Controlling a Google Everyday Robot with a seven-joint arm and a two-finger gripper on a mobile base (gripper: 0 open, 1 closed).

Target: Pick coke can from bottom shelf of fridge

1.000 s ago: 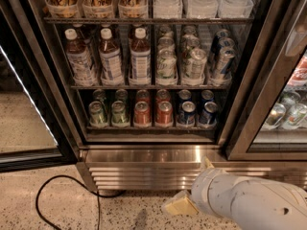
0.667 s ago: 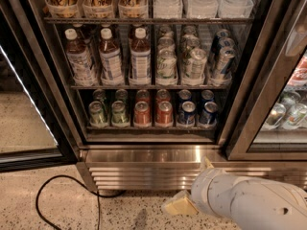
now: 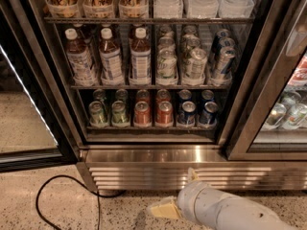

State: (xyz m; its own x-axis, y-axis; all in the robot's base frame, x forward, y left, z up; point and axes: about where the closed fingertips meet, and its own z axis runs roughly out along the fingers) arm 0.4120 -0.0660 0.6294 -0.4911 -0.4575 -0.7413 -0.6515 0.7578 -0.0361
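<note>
A: Where is the gripper (image 3: 167, 208), and how do its jaws stand?

B: It is low in the near foreground, right of centre; two cream-coloured fingers show, one pointing left, one pointing up; they are spread wide apart. It holds nothing; it hangs above the speckled floor (image 3: 29, 205), in front of the stainless louvred base (image 3: 144, 172) and well below the racks.

A: And behind it?

B: The pale grey arm (image 3: 225, 212) runs off to the near right corner.

A: The coke can?

B: The coke can (image 3: 164, 113) stands upright in the front row of the bottom shelf (image 3: 148, 128) of the fridge (image 3: 268, 51), about the middle; a second red can (image 3: 142, 113) stands just beside it on the left, and more red tops show behind both.

A: Its neighbours?

B: Green cans (image 3: 98, 113) fill the left of that rack; blue cans (image 3: 186, 113) fill the right, the nearest just beside the coke can.

A: Higher up?

B: Labelled bottles (image 3: 110, 57) with white caps at the left of the next rack; silver cans (image 3: 167, 64) stacked at its middle.

A: On the ground?

B: A black cable (image 3: 53, 186) loops over the floor at the near left, running under the base.
</note>
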